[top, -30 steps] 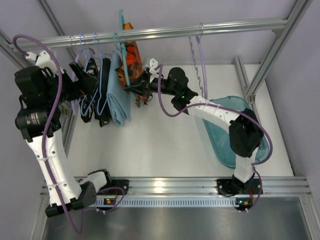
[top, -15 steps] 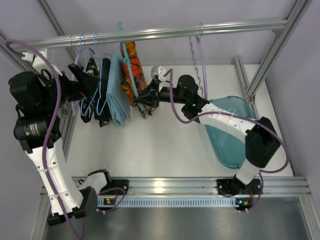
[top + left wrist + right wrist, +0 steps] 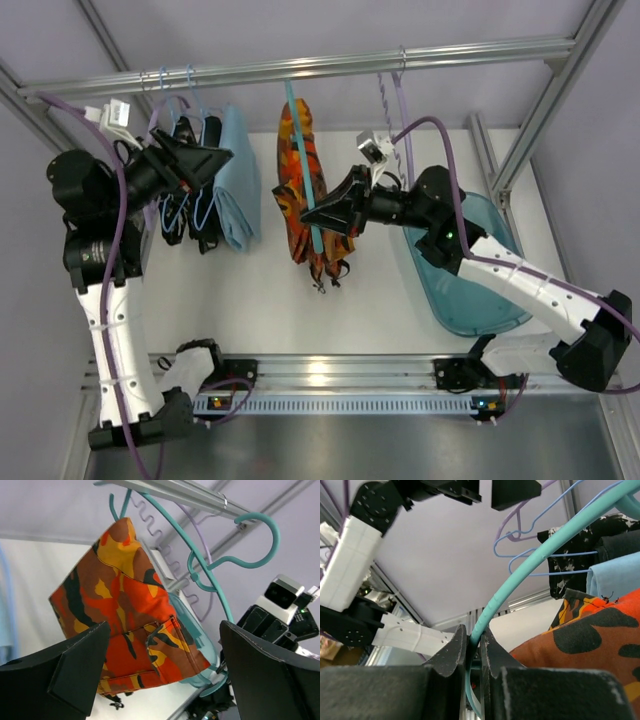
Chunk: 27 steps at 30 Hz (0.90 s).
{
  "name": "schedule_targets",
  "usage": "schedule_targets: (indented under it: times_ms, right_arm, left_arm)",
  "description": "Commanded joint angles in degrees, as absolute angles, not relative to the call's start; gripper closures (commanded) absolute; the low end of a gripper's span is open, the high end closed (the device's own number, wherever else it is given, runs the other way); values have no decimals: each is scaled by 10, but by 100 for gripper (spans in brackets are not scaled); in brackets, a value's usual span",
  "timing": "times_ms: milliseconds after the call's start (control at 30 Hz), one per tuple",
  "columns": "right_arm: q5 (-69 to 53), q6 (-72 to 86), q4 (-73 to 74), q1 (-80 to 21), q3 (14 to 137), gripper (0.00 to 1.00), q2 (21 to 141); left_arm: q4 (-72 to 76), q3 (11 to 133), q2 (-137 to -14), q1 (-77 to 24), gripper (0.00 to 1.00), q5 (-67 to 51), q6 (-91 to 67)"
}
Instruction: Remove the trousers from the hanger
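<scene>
The orange, red and brown camouflage trousers (image 3: 298, 190) hang over the teal hanger (image 3: 306, 170), right of the other garments. In the left wrist view the hanger's hook (image 3: 260, 530) sits at the rail. My right gripper (image 3: 318, 215) is shut on the hanger's lower arm; in its wrist view the teal bar (image 3: 520, 577) runs between the closed fingers (image 3: 474, 645), with the trousers (image 3: 590, 630) to the right. My left gripper (image 3: 222, 155) is open and empty, left of the trousers and pointing at them. In its wrist view the trousers (image 3: 130, 625) and hanger (image 3: 210, 570) show between its fingers (image 3: 165, 670).
A light-blue folded cloth (image 3: 238, 180) and black garments (image 3: 190, 200) on pale wire hangers hang at the left of the rail (image 3: 450, 52). A lilac hanger (image 3: 395, 110) hangs further right. A blue-green tub (image 3: 470, 260) stands on the table under the right arm.
My right gripper has carried the hanger and trousers rightward, away from the light-blue cloth. The left arm has swung round, its gripper now pointing right at the trousers.
</scene>
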State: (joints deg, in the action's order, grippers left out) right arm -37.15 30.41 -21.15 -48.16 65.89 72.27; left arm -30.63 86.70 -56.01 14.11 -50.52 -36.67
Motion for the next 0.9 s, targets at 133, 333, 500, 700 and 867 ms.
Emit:
schedule_targets:
  times_ms: [133, 333, 500, 700, 867]
  right_arm:
    - [-312, 302, -330, -486, 663, 100, 643]
    - [-311, 312, -329, -491, 653, 100, 633]
    - [-311, 304, -323, -492, 657, 100, 642]
    - [-307, 300, -316, -494, 664, 100, 650]
    - [-301, 288, -299, -497, 662, 100, 654]
  left_arm:
    - [-121, 831, -603, 6, 3, -482, -498]
    - [-89, 831, -633, -121, 2, -467, -486]
    - [-88, 830, -671, -186, 4, -435, -494]
    - [-40, 824, -702, -242, 17, -426, -524]
    - [36, 796, -701, -256, 39, -412, -571]
